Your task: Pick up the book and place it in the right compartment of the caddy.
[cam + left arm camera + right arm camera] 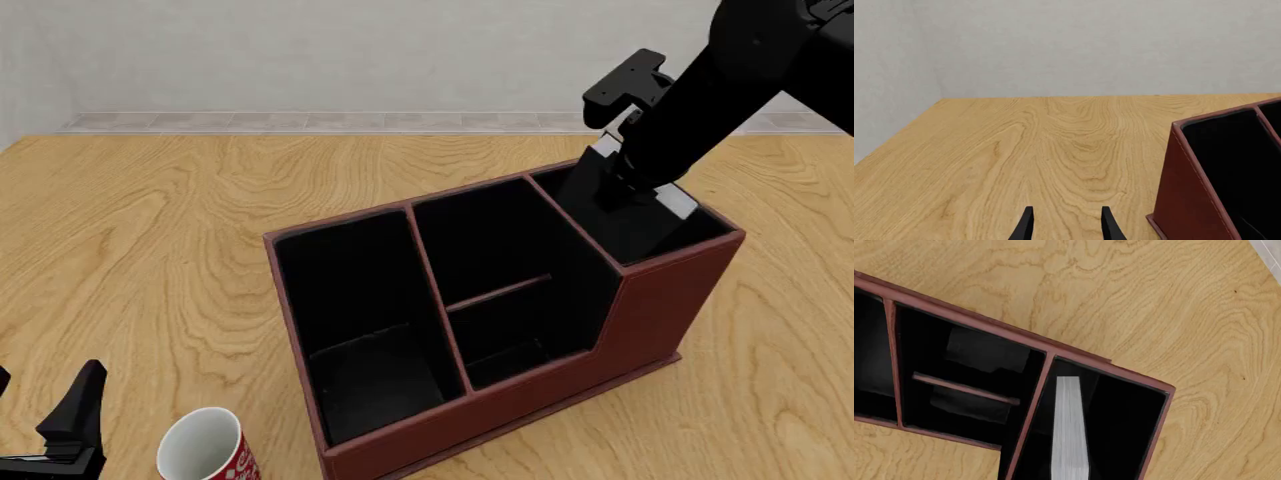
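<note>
The right tool (617, 185) is seen reaching down into the right compartment (654, 235) of the caddy (641, 320). Its fingertips are hidden by the arm and the dark inside, so it cannot be told if the book is gripped or let go. The book (1070, 430) is seen in the right wrist view, standing on edge inside this narrow end part, with its white page edges turned up to the camera. A pale corner of it is also seen in the front view, just beside the arm.

The left tool (1066, 222) is held low and well apart from the caddy, over bare tabletop (1021, 150). Its two dark fingers (1025, 225) are spread with a gap between them, and nothing is held there.

The caddy is set in the middle of the tabletop, turned a little. A middle part split by a crossbar (498, 291) and a wide end part (354, 300) are seen next to the narrow one. A white-and-red cup (203, 450) is stood near the front edge, close to the left tool.
</note>
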Controlling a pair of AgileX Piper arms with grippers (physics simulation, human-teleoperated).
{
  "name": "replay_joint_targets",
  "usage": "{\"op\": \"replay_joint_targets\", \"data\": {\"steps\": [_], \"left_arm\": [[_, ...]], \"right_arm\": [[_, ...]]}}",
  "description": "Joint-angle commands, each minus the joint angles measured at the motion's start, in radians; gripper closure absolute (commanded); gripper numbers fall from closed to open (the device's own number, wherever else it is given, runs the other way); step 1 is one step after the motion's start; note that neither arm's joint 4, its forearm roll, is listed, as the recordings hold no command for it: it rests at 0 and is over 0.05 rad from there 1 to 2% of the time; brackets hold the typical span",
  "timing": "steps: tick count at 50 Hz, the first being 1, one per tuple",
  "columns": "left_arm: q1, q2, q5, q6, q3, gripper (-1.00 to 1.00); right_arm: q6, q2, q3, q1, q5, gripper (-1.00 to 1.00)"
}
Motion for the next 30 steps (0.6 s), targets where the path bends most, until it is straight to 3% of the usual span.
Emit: {"op": "replay_joint_targets", "data": {"steps": [1,30], "left_arm": [[0.004,0.000,0.001,0.001,0.001,-1.00],[0.004,0.000,0.002,-0.001,0.004,-1.00]], "right_arm": [[0.047,0.010,-0.012,0.013,0.000,1.00],[0.071,0.023,0.004,-0.007,0.000,1.00]]}}
